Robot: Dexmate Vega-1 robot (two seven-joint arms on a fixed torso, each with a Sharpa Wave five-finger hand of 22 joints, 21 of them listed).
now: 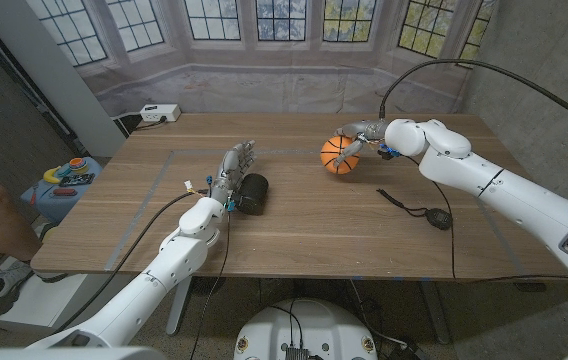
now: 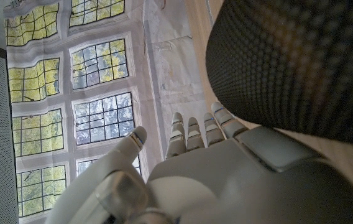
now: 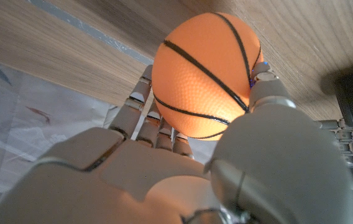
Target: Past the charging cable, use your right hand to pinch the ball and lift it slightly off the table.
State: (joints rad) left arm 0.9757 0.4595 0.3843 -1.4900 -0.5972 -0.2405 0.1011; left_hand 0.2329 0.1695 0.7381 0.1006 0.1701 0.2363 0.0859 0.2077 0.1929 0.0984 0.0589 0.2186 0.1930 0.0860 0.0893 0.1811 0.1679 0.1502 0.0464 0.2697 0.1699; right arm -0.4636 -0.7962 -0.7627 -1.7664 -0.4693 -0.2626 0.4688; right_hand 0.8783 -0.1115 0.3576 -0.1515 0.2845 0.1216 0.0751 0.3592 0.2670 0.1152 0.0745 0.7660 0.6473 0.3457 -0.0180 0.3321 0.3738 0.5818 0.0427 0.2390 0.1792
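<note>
Two hands in view; right hand (image 1: 362,133) has its fingers (image 3: 140,102) and thumb pinched on the ball (image 1: 340,155), just right of the middle of the counter (image 1: 294,225), beyond the cable (image 1: 416,208). Lift goes straight up. Left hand (image 1: 236,165) waits, fingers apart, beside a speaker (image 1: 253,193).

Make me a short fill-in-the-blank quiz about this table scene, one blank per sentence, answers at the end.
1. The right hand grips the ball, which is coloured ____.
2. The black speaker lies beside the ____ hand.
3. The charging cable lies on the ____ table.
4. The lines on the ball are ____.

Answers: orange; left; wooden; black
</note>
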